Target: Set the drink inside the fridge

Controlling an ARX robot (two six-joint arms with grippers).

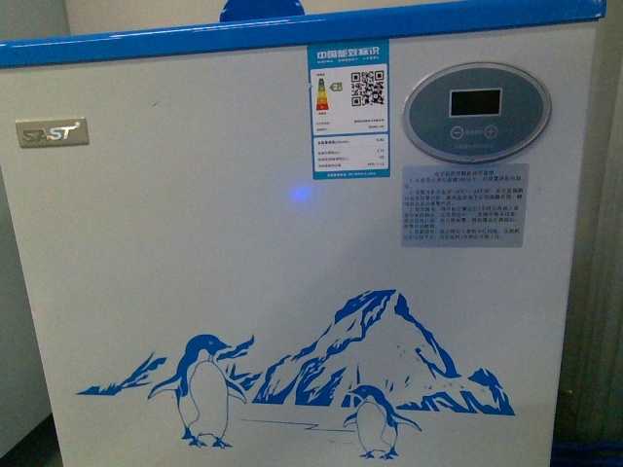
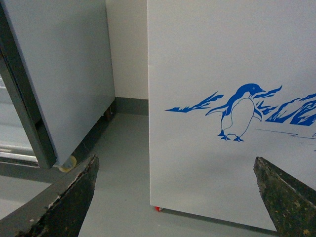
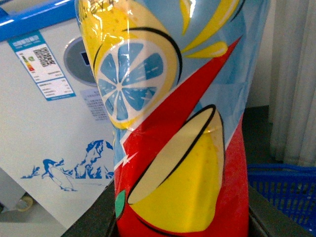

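Glossy lemon-print drink (image 3: 173, 123) in right claw (image 3: 182, 223), smooth white boxy fridge (image 1: 195, 243)

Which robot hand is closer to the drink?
Right. The right gripper is clamped around the drink; the left gripper hangs open low by the fridge, with no drink near it.

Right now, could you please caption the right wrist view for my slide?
The right gripper holds the lemon-labelled drink near the white penguin-decal fridge, blue basket behind.
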